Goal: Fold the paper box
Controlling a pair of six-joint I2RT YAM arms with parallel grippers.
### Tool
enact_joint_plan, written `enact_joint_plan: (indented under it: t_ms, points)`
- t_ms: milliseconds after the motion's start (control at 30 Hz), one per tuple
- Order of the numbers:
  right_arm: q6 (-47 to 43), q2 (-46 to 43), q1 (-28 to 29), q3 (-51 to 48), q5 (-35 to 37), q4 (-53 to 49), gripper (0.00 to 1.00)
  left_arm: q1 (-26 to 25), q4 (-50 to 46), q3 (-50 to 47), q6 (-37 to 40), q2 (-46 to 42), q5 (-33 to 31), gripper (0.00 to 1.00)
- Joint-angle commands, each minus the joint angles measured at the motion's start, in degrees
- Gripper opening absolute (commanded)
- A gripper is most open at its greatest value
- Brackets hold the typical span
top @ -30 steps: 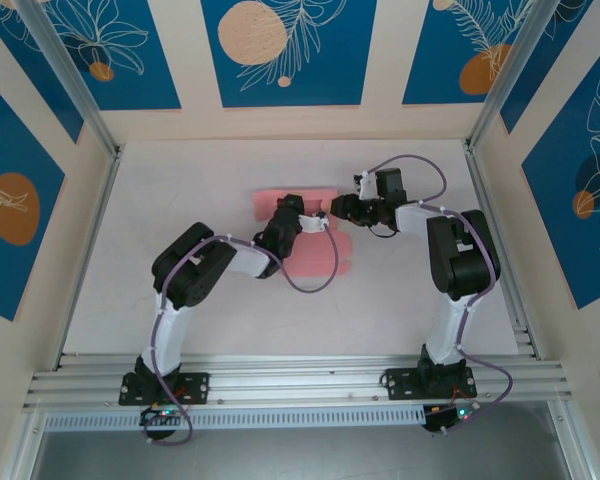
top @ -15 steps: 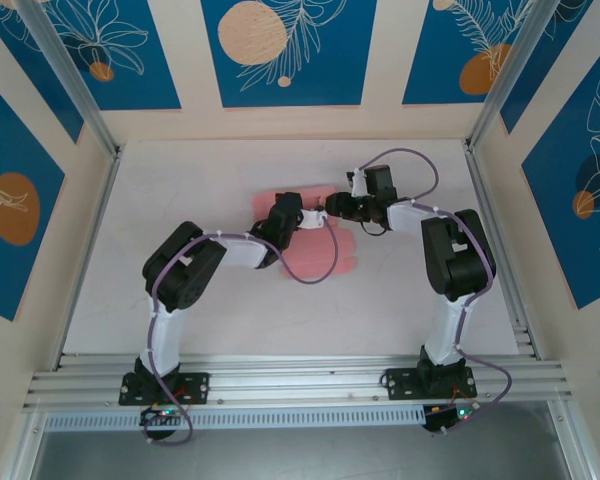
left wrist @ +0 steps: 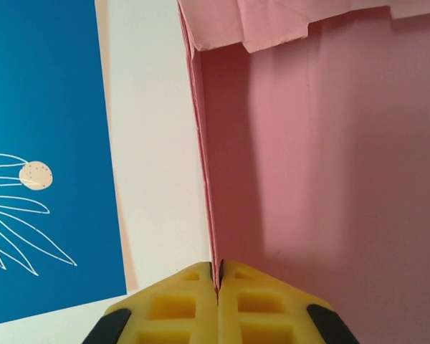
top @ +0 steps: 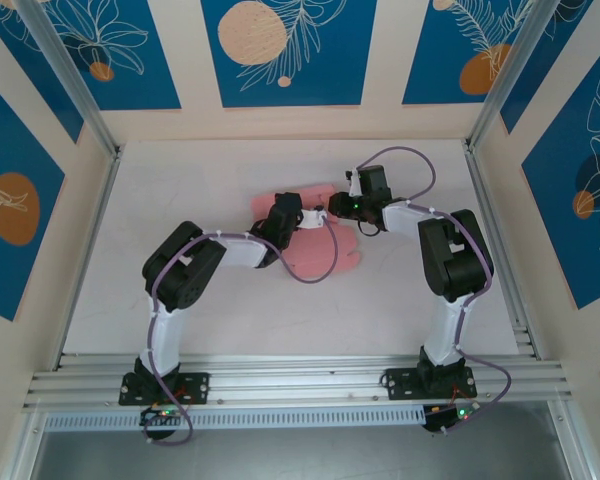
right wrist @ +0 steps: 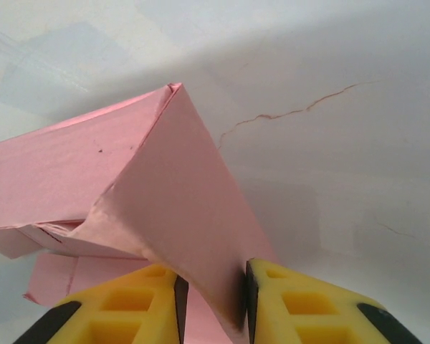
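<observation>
Top external view: paper box (top: 312,250) mid-desk (top: 180,180). Left end effector (left wrist: 217,283) pressed together on thin wall at box's 11 o'clock; right end effector (right wrist: 211,287) part open around raised panel at 1 o'clock. Likely light, flimsy, crease-prone: grip near folds, gently.

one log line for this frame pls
step: folding paper box | left gripper: shut on wall edge | right gripper: part open around raised flap | box: partly folded, on table

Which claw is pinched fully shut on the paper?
The left claw: its jaws meet on a thin wall of the paper box; the right claw straddles a bulky fold.
</observation>
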Motion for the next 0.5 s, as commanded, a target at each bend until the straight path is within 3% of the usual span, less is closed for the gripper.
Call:
enact_joint_plan:
  t_ms: [0,233,467]
  points:
    - [0.17,2.58,0.12,2.47,2.54,-1.39,0.31,-1.41,-6.89,1.07,-2.73,-0.29,9.07,0.0]
    - [0.16,4.05,0.3,5.25,1.71,-1.7,0.42,-0.98,-8.96,2.57,-3.66,-0.32,10.69,0.0]
    - [1.45,4.7,0.53,6.3,4.78,-3.11,0.33,-0.89,-8.48,2.2,-4.14,-0.02,9.86,0.0]
